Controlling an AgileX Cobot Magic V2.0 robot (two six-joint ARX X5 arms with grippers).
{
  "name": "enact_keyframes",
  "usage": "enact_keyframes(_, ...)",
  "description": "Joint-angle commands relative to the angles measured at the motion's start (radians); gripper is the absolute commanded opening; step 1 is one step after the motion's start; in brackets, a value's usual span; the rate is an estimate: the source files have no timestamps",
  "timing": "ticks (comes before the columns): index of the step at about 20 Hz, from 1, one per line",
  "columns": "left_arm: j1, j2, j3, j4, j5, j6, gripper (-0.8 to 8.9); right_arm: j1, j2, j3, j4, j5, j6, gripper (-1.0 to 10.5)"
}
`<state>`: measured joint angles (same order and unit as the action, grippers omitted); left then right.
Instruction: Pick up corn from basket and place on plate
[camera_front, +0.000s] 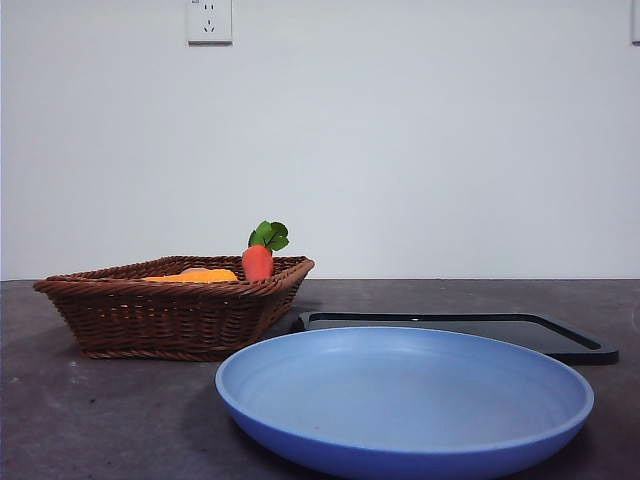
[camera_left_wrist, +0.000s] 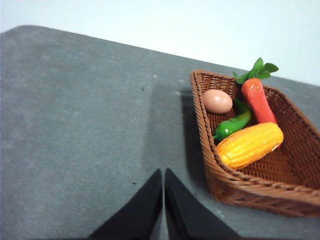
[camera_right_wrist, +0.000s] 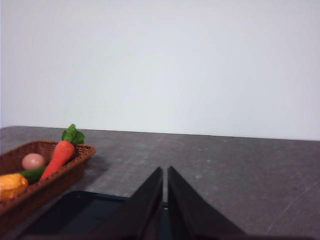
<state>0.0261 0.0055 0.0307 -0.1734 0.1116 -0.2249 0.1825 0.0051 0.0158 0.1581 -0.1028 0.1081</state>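
The corn lies in the brown wicker basket, its orange-yellow top just showing above the rim in the front view. In the right wrist view one end of the corn shows in the basket. The blue plate sits nearest the front camera, right of the basket. My left gripper is shut, above bare table beside the basket. My right gripper is shut, above the black tray. Neither gripper shows in the front view.
A carrot with green leaves, a green pepper and a peach-coloured egg share the basket. A flat black tray lies behind the plate. A white wall with a socket backs the table.
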Motion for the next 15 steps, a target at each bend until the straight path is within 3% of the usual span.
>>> enact_keyframes(1, 0.002, -0.002, -0.010, 0.011, 0.005, -0.106, 0.07, 0.003, -0.002, -0.001, 0.005, 0.000, 0.106, 0.0)
enact_keyframes(4, 0.002, -0.001, 0.040, 0.008, 0.021, -0.157, 0.07, 0.003, 0.000, 0.031, -0.032, 0.012, 0.157, 0.0)
enact_keyframes(8, 0.002, 0.009, 0.124, -0.008, 0.050, -0.161, 0.07, 0.003, 0.027, 0.126, -0.179, 0.060, 0.159, 0.0)
enact_keyframes(12, 0.002, 0.060, 0.231, -0.091, 0.062, -0.161, 0.07, 0.003, 0.103, 0.238, -0.300, 0.058, 0.159, 0.0)
enact_keyframes(15, 0.002, 0.131, 0.311, -0.156, 0.127, -0.141, 0.07, 0.005, 0.190, 0.333, -0.402, 0.035, 0.161, 0.0)
